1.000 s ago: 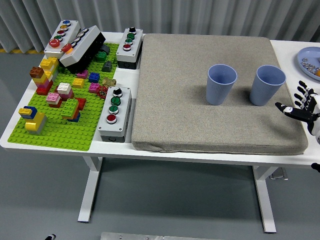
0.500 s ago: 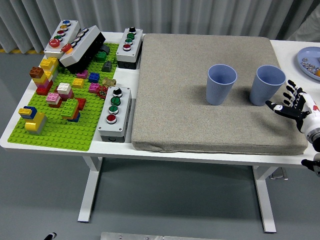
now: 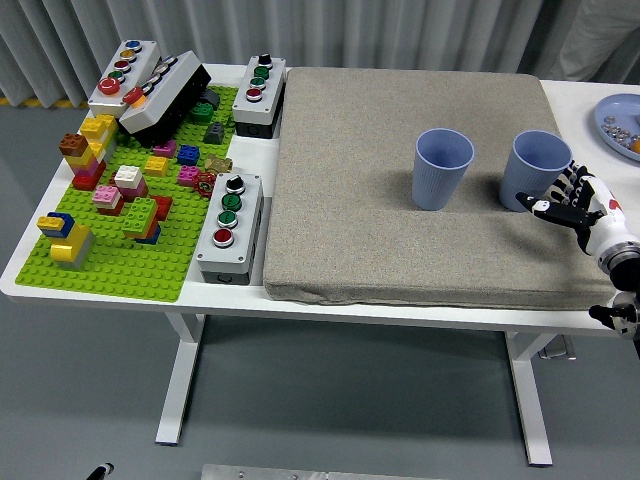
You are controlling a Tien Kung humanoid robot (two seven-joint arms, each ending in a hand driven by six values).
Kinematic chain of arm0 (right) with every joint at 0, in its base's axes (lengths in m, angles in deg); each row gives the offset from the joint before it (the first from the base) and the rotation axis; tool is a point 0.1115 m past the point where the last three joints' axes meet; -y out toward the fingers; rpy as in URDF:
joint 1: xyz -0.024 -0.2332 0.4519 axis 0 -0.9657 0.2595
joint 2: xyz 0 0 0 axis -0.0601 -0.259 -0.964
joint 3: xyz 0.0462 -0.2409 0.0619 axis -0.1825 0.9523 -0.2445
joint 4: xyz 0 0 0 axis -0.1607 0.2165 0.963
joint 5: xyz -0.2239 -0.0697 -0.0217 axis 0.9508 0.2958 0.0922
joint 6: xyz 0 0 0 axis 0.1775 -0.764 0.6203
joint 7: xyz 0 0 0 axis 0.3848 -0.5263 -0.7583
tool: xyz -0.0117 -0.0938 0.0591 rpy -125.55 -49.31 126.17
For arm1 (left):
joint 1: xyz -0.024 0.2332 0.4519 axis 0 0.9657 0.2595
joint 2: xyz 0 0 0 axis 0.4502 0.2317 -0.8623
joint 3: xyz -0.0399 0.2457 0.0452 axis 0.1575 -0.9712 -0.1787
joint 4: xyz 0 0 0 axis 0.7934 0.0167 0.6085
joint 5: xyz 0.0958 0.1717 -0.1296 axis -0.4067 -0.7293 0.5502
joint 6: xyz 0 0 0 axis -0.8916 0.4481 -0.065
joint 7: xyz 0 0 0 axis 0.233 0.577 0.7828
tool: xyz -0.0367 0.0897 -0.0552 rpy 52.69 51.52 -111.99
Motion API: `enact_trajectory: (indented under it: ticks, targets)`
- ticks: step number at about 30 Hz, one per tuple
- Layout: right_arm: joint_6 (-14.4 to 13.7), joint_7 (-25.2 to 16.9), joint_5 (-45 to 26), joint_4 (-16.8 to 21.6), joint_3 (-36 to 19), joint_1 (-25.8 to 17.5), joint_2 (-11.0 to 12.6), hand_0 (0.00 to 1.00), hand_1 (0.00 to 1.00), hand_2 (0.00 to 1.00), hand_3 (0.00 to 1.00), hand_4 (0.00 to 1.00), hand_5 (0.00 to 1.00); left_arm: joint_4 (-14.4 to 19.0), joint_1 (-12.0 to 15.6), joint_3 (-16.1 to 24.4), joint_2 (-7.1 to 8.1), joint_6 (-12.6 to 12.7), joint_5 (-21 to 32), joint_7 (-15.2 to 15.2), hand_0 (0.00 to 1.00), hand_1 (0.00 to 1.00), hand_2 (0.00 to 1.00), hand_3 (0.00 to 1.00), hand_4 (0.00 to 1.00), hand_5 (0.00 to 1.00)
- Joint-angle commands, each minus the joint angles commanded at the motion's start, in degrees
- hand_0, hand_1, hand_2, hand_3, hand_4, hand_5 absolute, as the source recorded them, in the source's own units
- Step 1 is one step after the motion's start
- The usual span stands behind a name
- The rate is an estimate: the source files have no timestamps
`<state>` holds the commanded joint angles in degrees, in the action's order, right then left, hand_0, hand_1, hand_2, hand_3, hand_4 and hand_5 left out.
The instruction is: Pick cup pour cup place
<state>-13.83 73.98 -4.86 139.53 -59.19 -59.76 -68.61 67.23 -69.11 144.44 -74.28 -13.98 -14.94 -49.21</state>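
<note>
1. Right hand [image 3: 572,203] in from the right edge, over the table's right side, beside the right cup
2. Fingers [image 3: 560,188] spread and slightly curved, tips pointing left, holding nothing
3. Thumb [image 3: 541,207] sticks out to the left, below the other fingers
4. White wrist section behind the hand, black forearm running down and right out of the picture
5. Left arm not visible except a fingertip at the bottom edge

Right hand [image 3: 568,200] moved in from table edge, fingers spread, now reaching right cup [image 3: 534,169]
</note>
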Motion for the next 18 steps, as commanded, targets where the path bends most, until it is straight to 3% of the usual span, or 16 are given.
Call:
enact_trajectory:
  ticks: [18]
  targets:
    - [0.95, -0.81, -1.39, -2.87, 0.17, 2.5, -0.63, 0.982, 0.95, 0.998, 0.998, 0.864, 0.111, 0.0, -0.26, -0.46, -0.04, 0.0, 0.0, 0.0, 0.836, 0.815, 0.879, 0.804, 0.633, 0.998]
